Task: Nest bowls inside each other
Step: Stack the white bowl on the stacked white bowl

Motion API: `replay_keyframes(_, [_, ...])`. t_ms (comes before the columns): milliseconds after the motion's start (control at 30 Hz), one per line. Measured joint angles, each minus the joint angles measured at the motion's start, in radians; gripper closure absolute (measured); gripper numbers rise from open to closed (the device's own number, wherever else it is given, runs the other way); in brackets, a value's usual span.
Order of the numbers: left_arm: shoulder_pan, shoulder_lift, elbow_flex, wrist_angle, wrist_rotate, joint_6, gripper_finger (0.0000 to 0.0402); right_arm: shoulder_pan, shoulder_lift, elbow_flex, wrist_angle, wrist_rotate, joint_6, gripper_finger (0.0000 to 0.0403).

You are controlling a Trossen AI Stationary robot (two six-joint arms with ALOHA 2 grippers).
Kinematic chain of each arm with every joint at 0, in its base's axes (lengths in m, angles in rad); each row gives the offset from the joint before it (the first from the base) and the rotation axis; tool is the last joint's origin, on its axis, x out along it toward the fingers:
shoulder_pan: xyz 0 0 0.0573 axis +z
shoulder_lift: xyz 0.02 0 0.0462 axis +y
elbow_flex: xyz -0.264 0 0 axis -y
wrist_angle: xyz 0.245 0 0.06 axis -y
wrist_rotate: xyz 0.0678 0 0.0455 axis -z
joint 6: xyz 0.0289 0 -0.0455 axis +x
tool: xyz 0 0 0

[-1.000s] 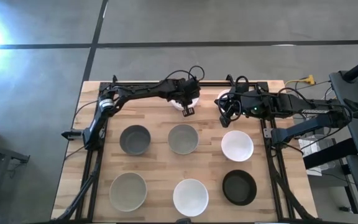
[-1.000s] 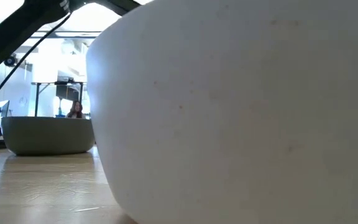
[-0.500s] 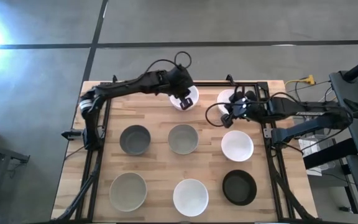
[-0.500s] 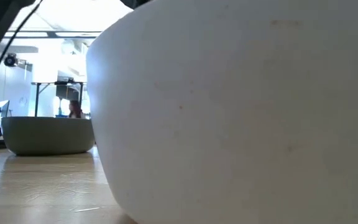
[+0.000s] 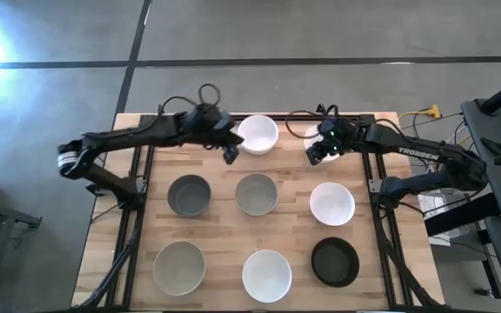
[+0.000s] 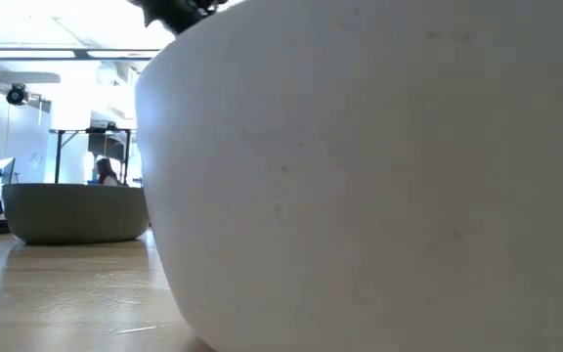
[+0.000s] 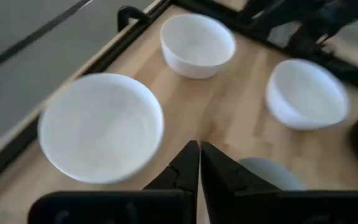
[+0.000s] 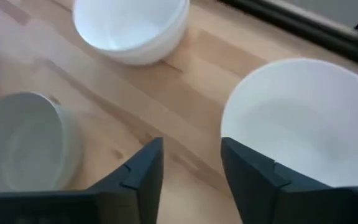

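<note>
Left gripper (image 5: 230, 156) shut, empty, beside far-middle white bowl (image 5: 257, 134), clear of rim. Right gripper (image 5: 323, 153) open over far-right white bowl (image 5: 317, 136), likely lining up rim grab. Nothing nested; remaining bowls spread singly across table (image 5: 296, 235).

Bowls (image 5: 257, 134) in rows on table (image 5: 137, 287), all apart

High: looking straight down on whole desk (image 5: 224, 235).
Low: sitting at desk level, filled by white bowl (image 6: 379, 176).
Wrists: both viewing back-row bowls.
</note>
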Motion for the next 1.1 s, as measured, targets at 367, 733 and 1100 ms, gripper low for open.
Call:
replay_keyframes(367, [-0.001, -0.279, -0.335, 0.227, 0.091, -0.248, 0.0401, -0.104, 0.230, 0.000, -0.063, -0.156, -0.153, 0.0223])
replay_keyframes(733, [-0.001, -0.365, -0.394, 0.269, 0.091, -0.278, 0.0401, -0.104, 0.406, 0.001, -0.059, -0.119, -0.185, 0.0224])
replay_keyframes(1100, [-0.001, -0.324, -0.393, 0.287, 0.090, -0.279, 0.0401, -0.103, 0.448, 0.053, -0.051, -0.130, -0.230, 0.0305])
